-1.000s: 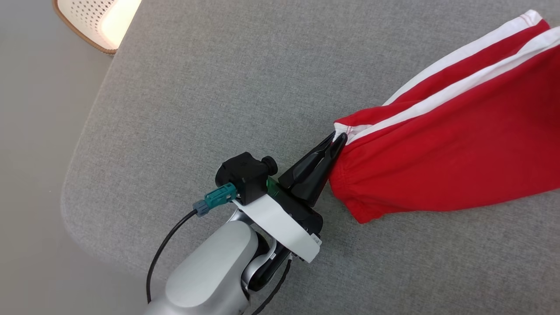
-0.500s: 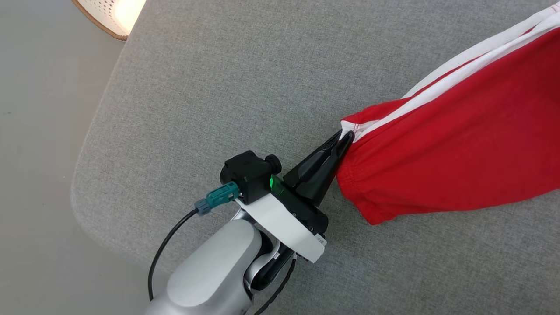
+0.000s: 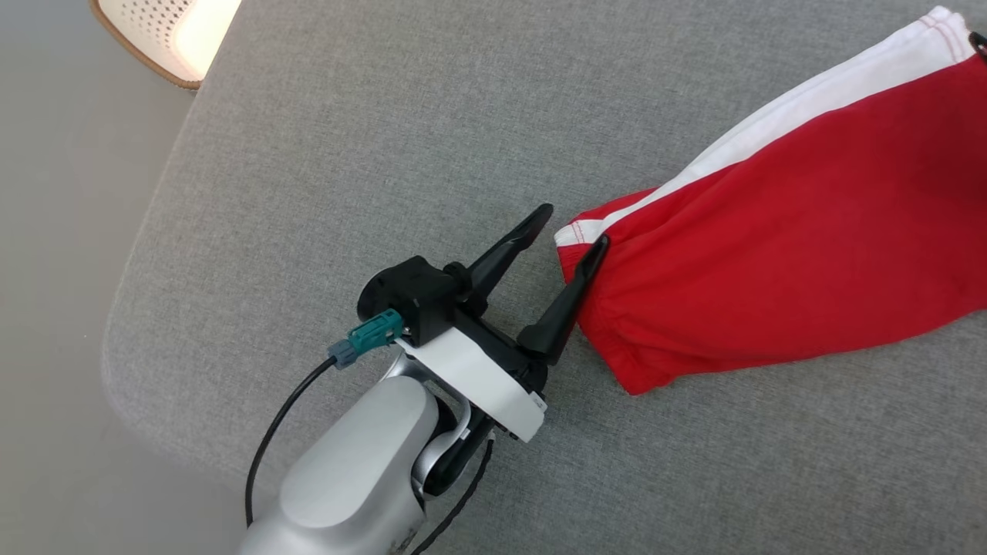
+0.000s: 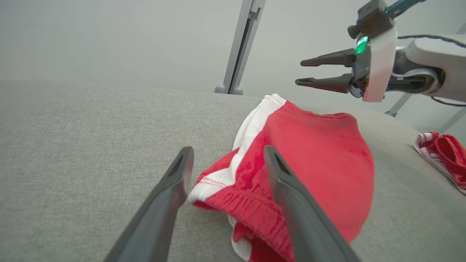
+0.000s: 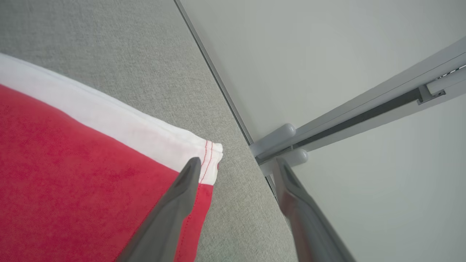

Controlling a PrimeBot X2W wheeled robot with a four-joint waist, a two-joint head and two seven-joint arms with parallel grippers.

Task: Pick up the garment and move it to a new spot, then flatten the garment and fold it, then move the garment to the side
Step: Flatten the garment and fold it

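Note:
The garment is a pair of red shorts with a white side stripe, lying on the grey fabric surface. My left gripper is open at the garment's elastic waist corner, one finger on each side of the white-striped corner. The left wrist view shows that corner lying loose between the fingers of the left gripper. My right gripper hovers open above the garment's far end. In the right wrist view the right gripper is open, its left finger over the hem corner.
A white perforated basket stands on the floor beyond the surface's rounded left corner. A second red-and-white cloth lies at the far right. A grey metal post and rail stand past the far edge.
Both grippers have opened. The left one has let go of the garment's waist corner, and the garment now lies flatter on the surface. The head camera has shifted slightly.

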